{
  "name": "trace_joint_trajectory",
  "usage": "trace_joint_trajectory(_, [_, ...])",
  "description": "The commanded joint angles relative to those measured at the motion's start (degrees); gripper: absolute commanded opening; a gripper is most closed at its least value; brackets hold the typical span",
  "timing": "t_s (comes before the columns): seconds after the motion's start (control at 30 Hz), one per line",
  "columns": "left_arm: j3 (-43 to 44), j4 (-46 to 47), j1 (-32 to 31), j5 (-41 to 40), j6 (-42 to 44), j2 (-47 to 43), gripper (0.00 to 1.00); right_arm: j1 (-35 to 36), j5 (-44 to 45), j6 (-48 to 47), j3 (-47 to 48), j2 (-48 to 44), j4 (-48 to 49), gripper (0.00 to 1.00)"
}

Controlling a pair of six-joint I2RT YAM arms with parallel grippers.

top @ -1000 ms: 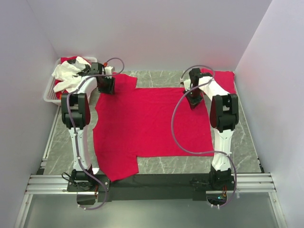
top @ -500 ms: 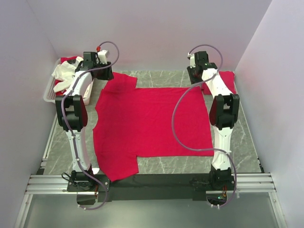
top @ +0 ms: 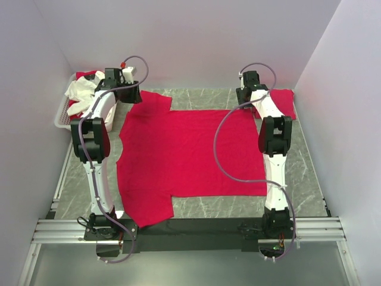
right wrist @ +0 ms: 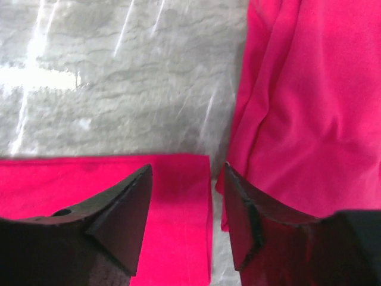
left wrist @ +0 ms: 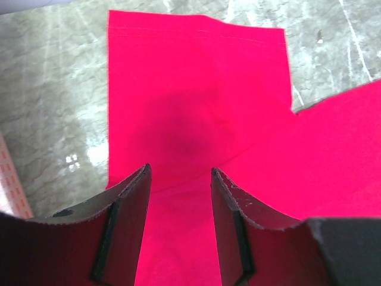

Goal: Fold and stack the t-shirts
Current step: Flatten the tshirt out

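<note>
the t-shirt (top: 190,158) lies spread flat on the table (top: 309,179), ready for folding. at its far edge, left gripper (left wrist: 180,173) hovers over the sleeve (left wrist: 196,89) and right gripper (right wrist: 187,168) over the hem corner (right wrist: 190,179) (both released, holding nothing), apparently placed for a far-edge pickup

- The spread t-shirt (top: 190,155) lies flat on the table (top: 309,179), in the middle.
- A second t-shirt (top: 286,102) lies just beside its far right corner.
- The basket (top: 59,119) stands at the far left.
</note>
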Motion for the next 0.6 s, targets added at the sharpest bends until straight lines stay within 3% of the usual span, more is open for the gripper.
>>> trace_joint_trajectory(0.0, [2.1, 0.5, 0.7, 0.5, 0.4, 0.4, 0.51, -0.3, 2.1, -1.4, 5.0, 0.7, -0.4, 0.6])
trace_joint_trajectory(0.27, [2.1, 0.7, 1.0, 1.2, 0.2, 1.1, 0.5, -0.9, -0.6, -5.9, 5.2, 2.3, -4.8, 0.61])
trace_joint_trajectory(0.43, [2.5, 0.7, 1.2, 1.5, 0.3, 1.3, 0.5, -1.0, -1.9, -7.7, 10.3, 5.8, -9.8, 0.6])
trace_joint_trajectory(0.57, [3.2, 0.2, 1.4, 1.5, 0.2, 2.4, 0.5, -0.4, -1.1, -8.3, 11.0, 6.7, -10.6, 0.53])
